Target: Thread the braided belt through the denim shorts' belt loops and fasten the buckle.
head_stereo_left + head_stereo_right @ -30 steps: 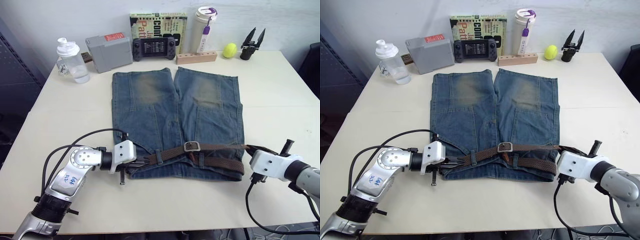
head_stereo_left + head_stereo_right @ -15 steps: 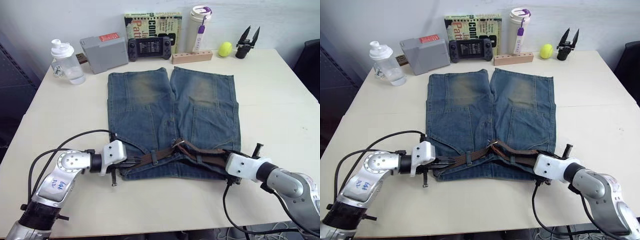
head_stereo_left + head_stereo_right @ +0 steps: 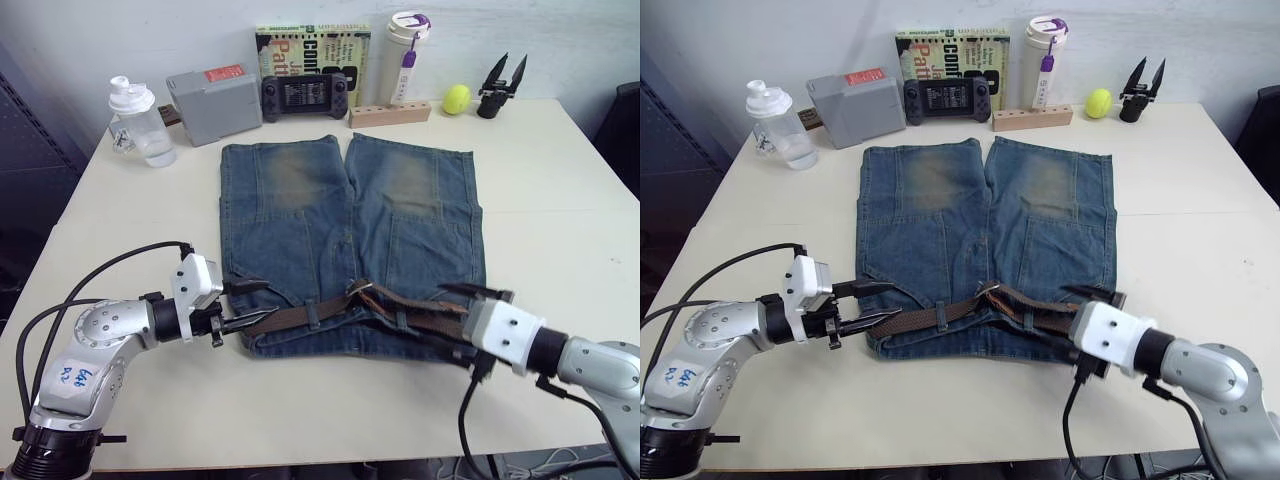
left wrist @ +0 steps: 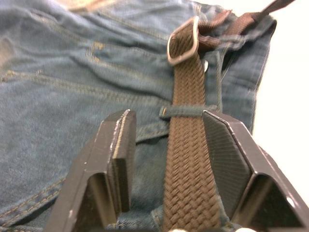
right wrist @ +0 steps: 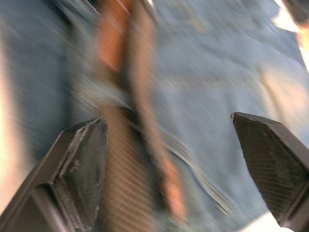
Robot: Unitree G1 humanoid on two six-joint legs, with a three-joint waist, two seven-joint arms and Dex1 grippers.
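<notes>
Since 0.5 s ago both grippers have let go and backed off. Left gripper spread at the shorts' left waist corner, straddling the belt. Right gripper spread over the right waistband. Buckle mid-waistband, tilted.

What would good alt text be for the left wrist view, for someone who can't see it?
A brown braided belt runs lengthwise between the two open black fingers of the left end effector, lying on blue denim shorts. The belt passes under a narrow denim belt loop, and farther along sits its silver buckle.
</notes>
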